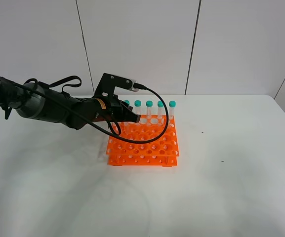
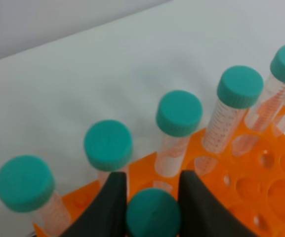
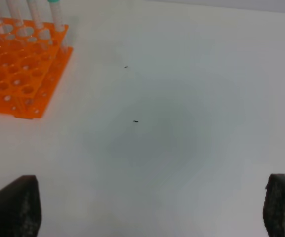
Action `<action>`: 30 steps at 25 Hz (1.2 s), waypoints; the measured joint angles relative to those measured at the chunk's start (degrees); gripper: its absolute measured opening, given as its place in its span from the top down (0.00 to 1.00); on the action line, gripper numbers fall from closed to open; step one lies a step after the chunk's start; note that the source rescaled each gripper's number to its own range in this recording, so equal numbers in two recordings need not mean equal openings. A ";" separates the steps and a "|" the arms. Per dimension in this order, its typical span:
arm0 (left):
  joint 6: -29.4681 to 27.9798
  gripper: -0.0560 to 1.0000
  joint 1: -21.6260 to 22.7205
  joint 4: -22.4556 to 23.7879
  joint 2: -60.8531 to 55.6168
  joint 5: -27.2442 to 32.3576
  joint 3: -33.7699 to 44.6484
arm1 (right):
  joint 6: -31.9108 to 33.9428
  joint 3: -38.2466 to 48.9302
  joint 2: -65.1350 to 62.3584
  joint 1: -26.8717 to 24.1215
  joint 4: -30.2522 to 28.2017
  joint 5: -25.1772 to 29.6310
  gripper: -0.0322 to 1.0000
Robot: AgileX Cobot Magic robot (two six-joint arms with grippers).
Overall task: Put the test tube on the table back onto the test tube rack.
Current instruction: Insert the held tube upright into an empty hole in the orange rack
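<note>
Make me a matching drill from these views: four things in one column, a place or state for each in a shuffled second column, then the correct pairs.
Column one:
1. left tool
2. right tool
3. test tube rack
4. test tube

Column two:
A. standing on the white table, a row of capped tubes along its far edge
B. held between two dark fingers, above the rack
C. wide open over bare tabletop
D. shut on a teal-capped tube

Pairs: 1-D, 2-C, 3-A, 4-B
</note>
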 joint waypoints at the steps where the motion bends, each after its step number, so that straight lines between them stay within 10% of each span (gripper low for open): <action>1: -0.05 0.94 0.21 0.00 0.11 0.06 0.00 | 0.00 0.00 0.00 0.00 0.00 0.00 0.00; 18: -1.26 0.93 0.29 -0.04 0.11 0.42 0.00 | 0.00 0.00 0.00 0.00 0.00 0.00 0.00; 25: -1.26 0.48 0.29 0.01 -1.36 0.86 0.17 | 0.00 0.00 0.00 0.00 0.00 0.00 0.00; 30: -1.32 0.38 0.29 0.01 -4.62 3.58 0.17 | 0.00 0.00 0.00 0.00 0.00 0.00 0.00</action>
